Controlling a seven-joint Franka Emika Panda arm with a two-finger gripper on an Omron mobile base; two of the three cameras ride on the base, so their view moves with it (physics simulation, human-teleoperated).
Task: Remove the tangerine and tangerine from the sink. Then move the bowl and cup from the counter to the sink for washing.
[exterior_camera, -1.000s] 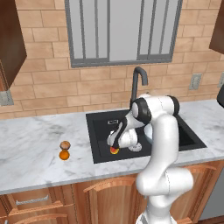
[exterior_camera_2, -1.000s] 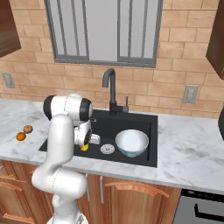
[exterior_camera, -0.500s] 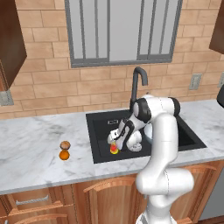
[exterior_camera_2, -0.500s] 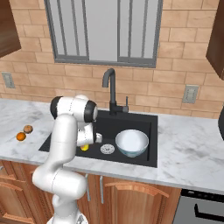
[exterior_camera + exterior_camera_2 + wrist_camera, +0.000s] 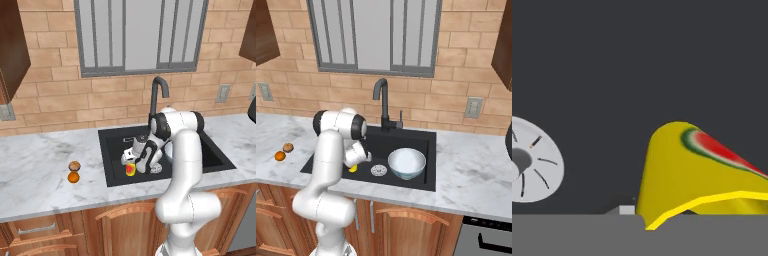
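The yellow cup (image 5: 130, 169) with its red mark lies low in the front-left part of the black sink (image 5: 114, 141). My gripper (image 5: 132, 163) is right on the cup, shut on its rim. In the hand view the cup (image 5: 697, 170) looks tilted and very close above the dark sink floor. From the right the cup (image 5: 352, 168) peeks out under the gripper (image 5: 355, 164). The white bowl (image 5: 406, 162) sits in the sink (image 5: 420, 137) to the right of the drain. Both tangerines lie on the counter (image 5: 35, 170) left of the sink, the tan one (image 5: 74, 165) just behind the bright orange one (image 5: 73, 177).
The silver drain disc (image 5: 379, 171) lies between the cup and the bowl, and the drain disc (image 5: 532, 160) shows left of the cup in the hand view. A dark faucet (image 5: 158, 95) rises behind the basin. The brick wall and a window stand behind it.
The cup stays at the same spot in the sink. The hand and forearm have shifted slightly over it.
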